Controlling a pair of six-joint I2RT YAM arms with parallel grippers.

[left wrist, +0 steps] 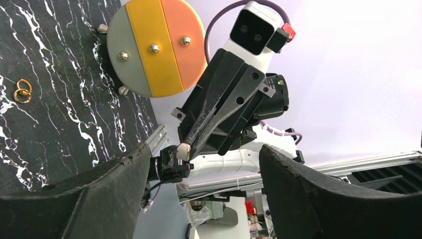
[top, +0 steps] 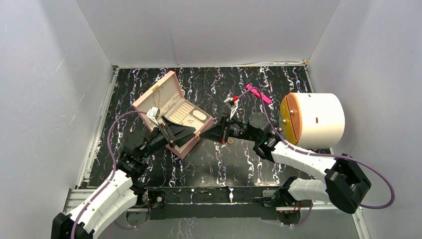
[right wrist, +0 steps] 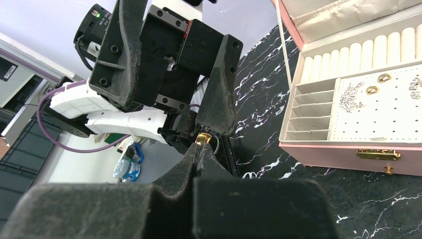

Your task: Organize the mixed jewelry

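The right hand is clenched on a small gold ring, pinched at its fingertips at the centre of the right wrist frame. The left hand gapes wide and holds nothing, its fingers flanking that pinched ring, one just beside it. Two more gold rings lie on the table in the upper left of the left wrist frame. Earrings sit in the pink box at the right wrist frame's right.

Open pink box on marbled table; white drum right; pink bar, seemingly flat.
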